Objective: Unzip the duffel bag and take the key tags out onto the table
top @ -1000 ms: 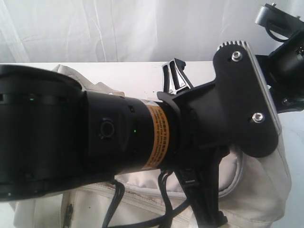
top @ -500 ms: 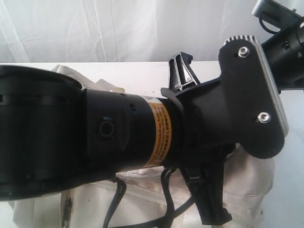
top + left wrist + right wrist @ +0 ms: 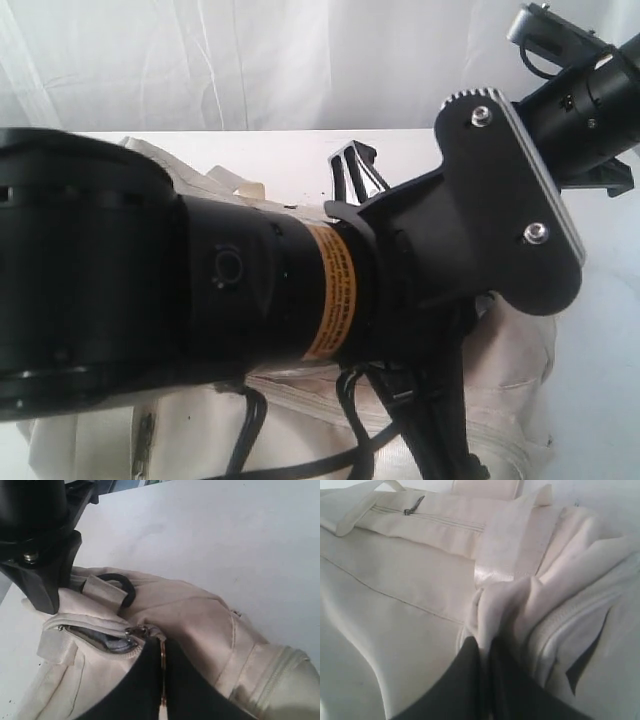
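The cream-white duffel bag [image 3: 200, 615] lies on the white table [image 3: 225, 525]. My left gripper [image 3: 163, 647] is shut on the thin metal zipper pull [image 3: 162, 655], right at the slider [image 3: 140, 631]. Behind the slider the zipper gapes a little, showing dark lining [image 3: 100, 637]. My right gripper [image 3: 485, 650] is shut on a bunched fold of the bag's fabric [image 3: 505, 600] beside a zipper seam. In the exterior view the left arm [image 3: 200, 290] hides most of the bag [image 3: 510, 370]. The key tags are hidden.
A black D-ring [image 3: 125, 585] sits under a webbing loop near the zipper's end. The right arm's black body [image 3: 40, 535] hangs close over that end. A side pocket zipper [image 3: 415, 506] and a strap [image 3: 360, 505] lie further along the bag. A white curtain [image 3: 250, 60] backs the table.
My right gripper has shut on the bag's fabric and its arm has moved sideways, drawing the bag's right end inward. The left arm has shifted slightly, still on the zipper pull.
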### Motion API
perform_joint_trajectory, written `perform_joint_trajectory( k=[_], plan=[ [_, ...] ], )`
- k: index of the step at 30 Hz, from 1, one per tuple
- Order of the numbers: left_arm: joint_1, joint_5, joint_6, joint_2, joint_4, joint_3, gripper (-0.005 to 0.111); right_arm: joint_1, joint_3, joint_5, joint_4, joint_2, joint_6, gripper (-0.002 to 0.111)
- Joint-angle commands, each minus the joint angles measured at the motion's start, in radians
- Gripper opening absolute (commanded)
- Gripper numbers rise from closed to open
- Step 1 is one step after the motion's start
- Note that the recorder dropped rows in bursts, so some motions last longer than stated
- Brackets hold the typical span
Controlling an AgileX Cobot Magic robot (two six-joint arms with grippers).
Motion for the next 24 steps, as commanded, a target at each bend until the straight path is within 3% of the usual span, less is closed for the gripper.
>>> perform_joint_trajectory(
  k=[1,6,13,24],
  plan=[
    [-0.04,-0.122,-0.005,-0.018,-0.045,-0.005,0.0,-0.015,-0.015,-0.206,-0.049,0.01,-0.02,0.0],
    [-0.017,-0.269,0.0,-0.018,0.04,-0.005,0.0,-0.015,-0.042,-0.157,-0.05,0.007,-0.02,0.0],
    [0.041,-0.309,-0.002,-0.018,0.035,-0.005,0.0,-0.015,-0.074,-0.091,-0.053,0.007,-0.069,0.0],
    [0.134,-0.503,0.046,0.014,-0.031,-0.005,0.0,-0.015,-0.074,-0.008,-0.055,0.007,-0.076,0.0]
  ],
)
